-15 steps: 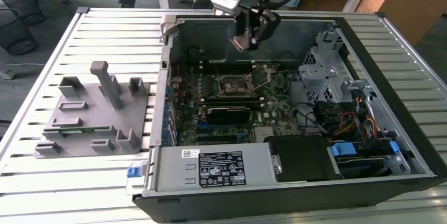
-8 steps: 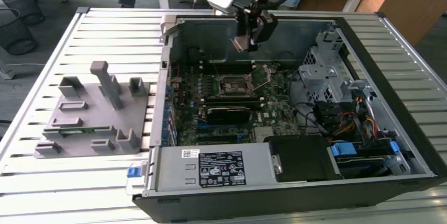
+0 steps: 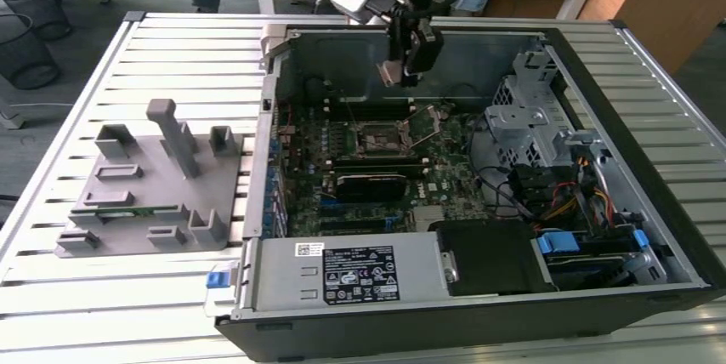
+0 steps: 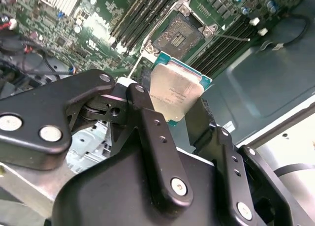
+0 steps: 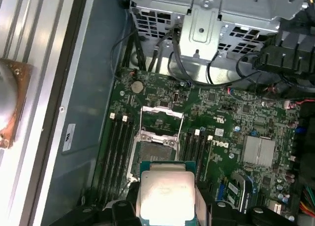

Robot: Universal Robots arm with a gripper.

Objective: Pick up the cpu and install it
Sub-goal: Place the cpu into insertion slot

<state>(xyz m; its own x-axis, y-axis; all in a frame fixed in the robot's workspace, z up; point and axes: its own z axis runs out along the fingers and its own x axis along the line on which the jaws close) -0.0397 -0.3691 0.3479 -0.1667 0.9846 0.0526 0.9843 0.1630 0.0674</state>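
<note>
The cpu [image 4: 174, 90] is a flat square chip with a shiny silver top and a green rim. My gripper [image 4: 172, 115] is shut on it, its black fingers [image 4: 142, 108] pressing two opposite edges. In the exterior view my gripper [image 3: 406, 75] hangs inside the open computer case, above the back of the motherboard. The bare socket [image 3: 380, 136] lies below it and a little toward the front, with its metal load plate [image 3: 429, 122] flipped up. In the first wrist view the cpu [image 5: 166, 194] hovers just short of the open socket [image 5: 156, 154].
Memory slots [image 5: 118, 147] flank the socket. A metal drive cage [image 3: 528, 113] and cable bundles fill the case's right side, and the power supply [image 3: 340, 275] sits at the front. Left of the case, a grey fixture tray [image 3: 148, 181] holds a green memory stick [image 3: 114, 211].
</note>
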